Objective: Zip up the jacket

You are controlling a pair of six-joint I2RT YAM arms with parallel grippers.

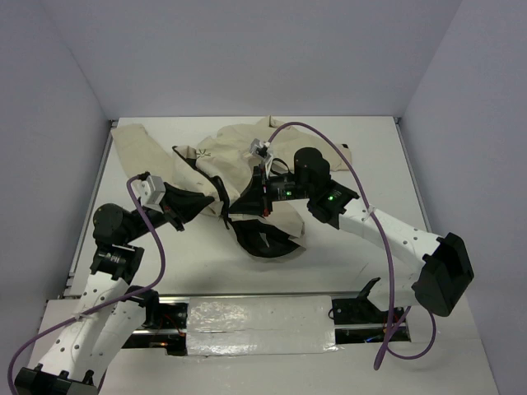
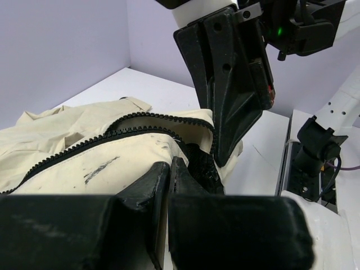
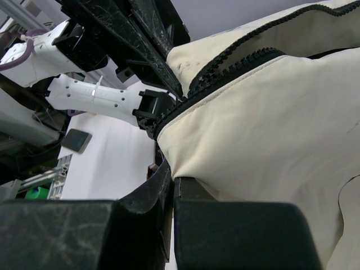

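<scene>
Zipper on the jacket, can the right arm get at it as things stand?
Probably yes: the right gripper is shut on the jacket right beside the zipper, whose teeth lie bare. The left gripper, pinching close by, leaves little room.

The jacket point(image 1: 235, 148) lies on the table point(image 1: 189, 263) toward twelve o'clock; the left gripper point(image 1: 222, 206) is near its middle, with the right gripper point(image 1: 262, 196) just beside it, toward three.
</scene>
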